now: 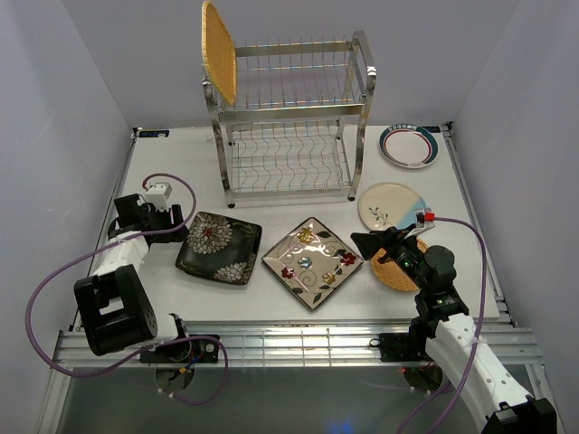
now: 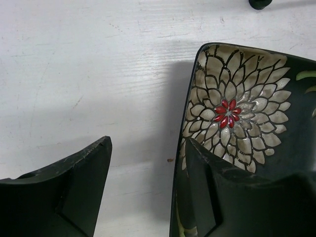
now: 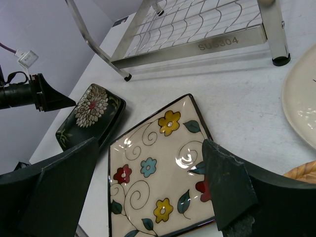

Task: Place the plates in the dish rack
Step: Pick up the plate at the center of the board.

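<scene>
Seeing left gripper point(image 2: 148, 145) spread, straddling left rim of black flowered plate point(image 1: 219, 247) (one finger over plate, other over bare worktop point(image 2: 74, 59)), nothing pinched. Reading right gripper point(image 3: 148, 148) as wide apart too, hovering above cream floral plate point(image 1: 314, 262) at frame centre. Counting one woven plate point(image 1: 219, 50) on edge in dish rack point(image 1: 289, 117) top tier, upper left. Finding rest flat on worktop: second woven plate point(image 1: 398, 274) lower right, cream-blue round plate point(image 1: 391, 206) and teal-rimmed round plate point(image 1: 409, 145) at right.
</scene>
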Robot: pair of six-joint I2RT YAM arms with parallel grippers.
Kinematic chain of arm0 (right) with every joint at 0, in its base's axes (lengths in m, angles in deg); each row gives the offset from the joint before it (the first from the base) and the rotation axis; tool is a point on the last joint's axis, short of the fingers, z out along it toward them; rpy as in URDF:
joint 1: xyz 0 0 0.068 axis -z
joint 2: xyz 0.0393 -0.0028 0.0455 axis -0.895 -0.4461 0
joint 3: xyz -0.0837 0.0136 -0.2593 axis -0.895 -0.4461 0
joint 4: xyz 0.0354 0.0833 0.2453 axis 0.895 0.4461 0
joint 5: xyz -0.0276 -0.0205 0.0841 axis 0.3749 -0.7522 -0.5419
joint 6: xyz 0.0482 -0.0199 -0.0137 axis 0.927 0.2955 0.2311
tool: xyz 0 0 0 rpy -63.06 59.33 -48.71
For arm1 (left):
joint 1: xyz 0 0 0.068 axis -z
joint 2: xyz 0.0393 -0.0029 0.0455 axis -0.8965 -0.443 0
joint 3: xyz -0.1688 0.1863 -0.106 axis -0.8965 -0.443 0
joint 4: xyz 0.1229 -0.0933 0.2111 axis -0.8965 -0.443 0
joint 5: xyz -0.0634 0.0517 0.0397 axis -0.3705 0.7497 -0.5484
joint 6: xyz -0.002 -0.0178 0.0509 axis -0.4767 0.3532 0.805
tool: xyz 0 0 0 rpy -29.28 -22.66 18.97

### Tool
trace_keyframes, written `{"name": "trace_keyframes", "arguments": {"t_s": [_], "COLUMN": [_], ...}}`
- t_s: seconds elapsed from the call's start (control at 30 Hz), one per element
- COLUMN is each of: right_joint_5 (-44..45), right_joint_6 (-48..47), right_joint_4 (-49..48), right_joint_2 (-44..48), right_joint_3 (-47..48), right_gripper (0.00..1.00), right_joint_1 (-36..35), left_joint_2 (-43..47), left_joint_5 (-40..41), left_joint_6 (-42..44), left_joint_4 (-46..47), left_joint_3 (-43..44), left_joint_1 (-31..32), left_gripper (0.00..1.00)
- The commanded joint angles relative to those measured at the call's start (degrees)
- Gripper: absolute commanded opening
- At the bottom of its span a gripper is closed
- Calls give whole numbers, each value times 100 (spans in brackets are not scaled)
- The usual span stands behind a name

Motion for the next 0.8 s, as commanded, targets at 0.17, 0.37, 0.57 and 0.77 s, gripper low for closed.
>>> {"name": "trace_keyframes", "arguments": {"t_s": [0.17, 0.37, 0.57, 0.77], "right_joint_5": [-110, -110, -119, -110], "right_joint_6": [-72, -72, -81, -81], "right_joint_4": [-236, -228, -210, -201], "right_joint_2": [1, 19, 45, 80], "right_joint_3": [146, 138, 146, 137], "right_gripper": [90, 90, 90, 90], "right_joint_1": [-10, -10, -10, -10], "left_joint_2": [-94, -147, -340, -613], "left_joint_5": [-778, -1217, -1350, -1394], "left_joint_6": [210, 413, 501, 527], "left_joint_4": [-132, -264, -351, -413], "left_joint_3": [231, 275, 354, 459], "left_joint_1": [-75, -74, -57, -48], "left_gripper": [72, 73, 72, 72]}}
